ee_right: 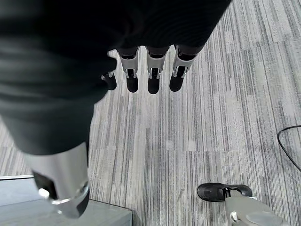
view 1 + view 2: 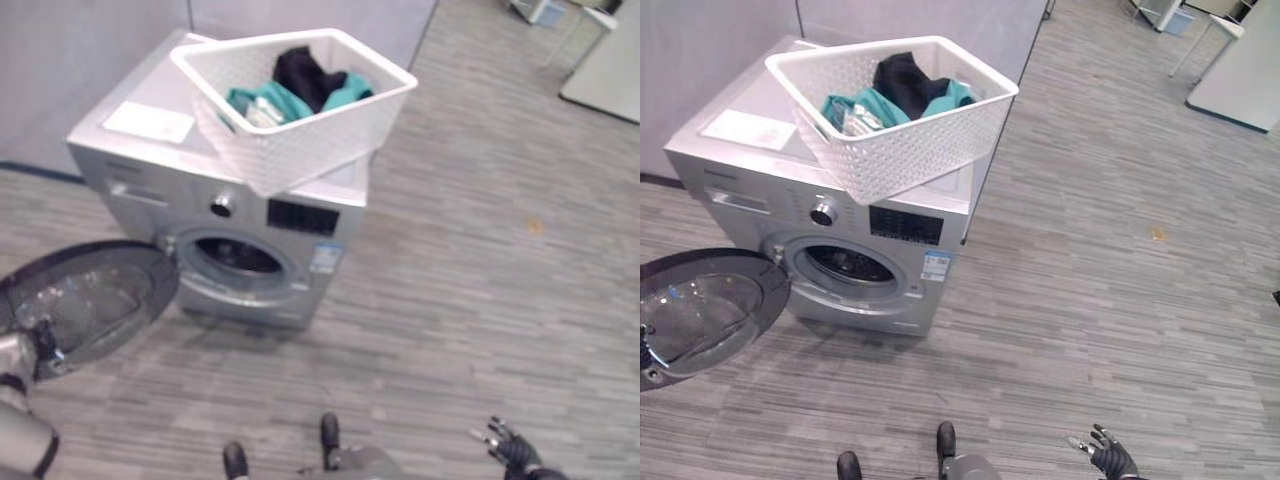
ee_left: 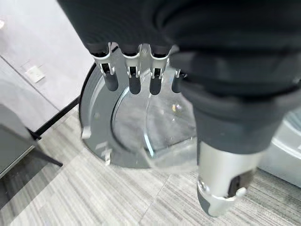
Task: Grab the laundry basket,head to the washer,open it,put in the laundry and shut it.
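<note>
Centrally, in the upper left of the head views, a silver front-loading washing machine (image 2: 830,240) stands on grey striped flooring (image 2: 1120,260). A white perforated plastic laundry basket (image 2: 905,150) rests on the machine's flat top, skewed so that one corner overhangs the front edge above the dark control panel (image 2: 905,226). Inside the basket lie teal garments (image 2: 855,105) and a black garment (image 2: 902,80).

The machine's round glass-fronted door (image 2: 700,315) is swung fully open at the left edge of the frame, exposing the dark drum opening (image 2: 845,265).

The left hand (image 3: 141,70) appears in its wrist view with fingers extended and relaxed, holding nothing, poised just before the inner glass of the open door; whether the fingertips touch the glass cannot be told.

The right hand (image 2: 1108,455) hangs low at the lower right of the head views, well apart from the machine, fingers spread loosely over bare floor and empty.
</note>
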Available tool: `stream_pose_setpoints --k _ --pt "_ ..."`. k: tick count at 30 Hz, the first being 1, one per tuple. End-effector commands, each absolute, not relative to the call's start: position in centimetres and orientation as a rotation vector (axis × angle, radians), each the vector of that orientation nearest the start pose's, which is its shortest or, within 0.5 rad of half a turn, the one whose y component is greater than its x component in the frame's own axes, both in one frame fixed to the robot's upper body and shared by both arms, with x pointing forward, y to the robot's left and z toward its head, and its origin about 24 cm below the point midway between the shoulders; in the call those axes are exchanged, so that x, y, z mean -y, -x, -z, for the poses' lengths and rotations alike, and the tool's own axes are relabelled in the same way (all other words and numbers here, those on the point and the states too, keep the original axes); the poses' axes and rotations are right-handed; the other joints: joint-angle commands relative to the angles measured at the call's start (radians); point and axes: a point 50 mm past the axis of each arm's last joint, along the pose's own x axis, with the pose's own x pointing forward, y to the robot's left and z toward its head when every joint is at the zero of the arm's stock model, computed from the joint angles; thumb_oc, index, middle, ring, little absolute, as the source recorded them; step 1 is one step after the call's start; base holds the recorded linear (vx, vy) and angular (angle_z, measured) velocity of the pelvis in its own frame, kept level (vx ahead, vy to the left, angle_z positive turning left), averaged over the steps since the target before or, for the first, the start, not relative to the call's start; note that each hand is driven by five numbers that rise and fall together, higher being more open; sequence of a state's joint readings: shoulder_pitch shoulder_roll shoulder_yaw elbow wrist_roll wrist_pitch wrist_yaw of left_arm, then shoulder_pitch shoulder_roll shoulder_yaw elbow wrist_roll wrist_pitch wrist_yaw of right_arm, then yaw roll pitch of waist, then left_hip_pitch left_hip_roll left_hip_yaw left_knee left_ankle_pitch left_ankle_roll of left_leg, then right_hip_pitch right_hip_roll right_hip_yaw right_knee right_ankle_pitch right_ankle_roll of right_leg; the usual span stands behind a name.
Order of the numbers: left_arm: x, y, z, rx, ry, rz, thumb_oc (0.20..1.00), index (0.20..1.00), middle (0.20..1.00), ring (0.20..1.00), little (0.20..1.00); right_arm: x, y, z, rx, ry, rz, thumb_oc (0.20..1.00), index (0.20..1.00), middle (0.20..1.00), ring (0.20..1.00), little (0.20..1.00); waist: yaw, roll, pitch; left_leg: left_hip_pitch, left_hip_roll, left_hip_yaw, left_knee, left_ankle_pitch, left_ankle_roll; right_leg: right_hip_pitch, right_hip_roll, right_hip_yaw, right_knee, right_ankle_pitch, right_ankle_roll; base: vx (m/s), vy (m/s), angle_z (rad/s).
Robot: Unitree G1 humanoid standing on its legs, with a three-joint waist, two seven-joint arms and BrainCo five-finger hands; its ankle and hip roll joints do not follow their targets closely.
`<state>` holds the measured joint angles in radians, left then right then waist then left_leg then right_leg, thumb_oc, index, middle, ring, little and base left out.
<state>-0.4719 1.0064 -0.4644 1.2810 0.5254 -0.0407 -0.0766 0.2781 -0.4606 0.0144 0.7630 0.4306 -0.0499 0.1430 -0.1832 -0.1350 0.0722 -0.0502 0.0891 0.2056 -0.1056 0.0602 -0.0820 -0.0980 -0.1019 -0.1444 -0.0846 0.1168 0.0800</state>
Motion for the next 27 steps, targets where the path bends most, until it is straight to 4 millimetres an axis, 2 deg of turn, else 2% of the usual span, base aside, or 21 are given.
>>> stream_pose_setpoints --k 1,9,13,15,24,27 --pt "-45.2 -22.8 -6.6 -0.970 -1.474 -0.198 1.000 1.000 1.000 1.000 1.000 31.4 -9.5 10.2 -0.856 0.040 0.265 1.000 1.000 1.000 1.000 1.000 0.004 0.029 0.018 0.083 0.006 0.036 0.018 -0.135 0.020 -0.011 -0.052 0.006 0.025 -0.024 0.122 0.02 0.030 0.04" --pt "-44.7 -22.2 -5.2 -0.933 -1.440 -0.211 1.000 1.000 1.000 1.000 1.000 31.5 -9.1 11.0 -0.906 0.048 0.303 1.000 1.000 1.000 1.000 1.000 0.016 0.056 0.009 0.086 0.001 0.028 0.018 -0.133 0.020 -0.004 -0.058 0.002 0.031 -0.030 0.117 0.00 0.003 0.00" --pt "-44.4 -21.8 -4.8 -0.902 -1.430 -0.199 1.000 1.000 1.000 1.000 1.000 31.2 -8.2 11.5 -0.943 0.051 0.291 1.000 1.000 1.000 1.000 1.000 0.025 0.059 0.006 0.093 -0.001 0.025 0.018 -0.136 0.021 0.002 -0.058 0.003 0.032 -0.036 0.115 0.01 0.000 0.00" --pt "-43.6 -22.1 -4.6 -0.831 -1.423 -0.183 1.000 1.000 1.000 1.000 1.000 30.9 -7.5 12.0 -0.968 0.036 0.299 1.000 1.000 1.000 1.000 1.000 0.037 0.062 0.004 0.095 -0.001 0.016 0.018 -0.137 0.022 0.010 -0.060 -0.004 0.030 -0.041 0.113 0.05 -0.004 0.03" --pt "-42.6 -20.8 -3.2 -0.773 -1.403 -0.145 1.000 1.000 1.000 1.000 1.000 30.1 -7.1 12.4 -0.976 0.009 0.290 1.000 1.000 1.000 1.000 1.000 0.059 0.066 0.001 0.098 -0.005 -0.003 0.018 -0.138 0.021 0.030 -0.060 -0.019 0.032 -0.057 0.104 0.03 -0.003 0.04" --pt "-41.2 -20.5 -2.1 -0.720 -1.352 -0.137 1.000 1.000 1.000 1.000 1.000 29.9 -7.2 12.6 -0.976 -0.012 0.303 1.000 1.000 1.000 1.000 1.000 0.071 0.068 0.002 0.099 -0.005 -0.013 0.018 -0.139 0.022 0.037 -0.059 -0.025 0.032 -0.064 0.101 0.01 -0.011 0.02"
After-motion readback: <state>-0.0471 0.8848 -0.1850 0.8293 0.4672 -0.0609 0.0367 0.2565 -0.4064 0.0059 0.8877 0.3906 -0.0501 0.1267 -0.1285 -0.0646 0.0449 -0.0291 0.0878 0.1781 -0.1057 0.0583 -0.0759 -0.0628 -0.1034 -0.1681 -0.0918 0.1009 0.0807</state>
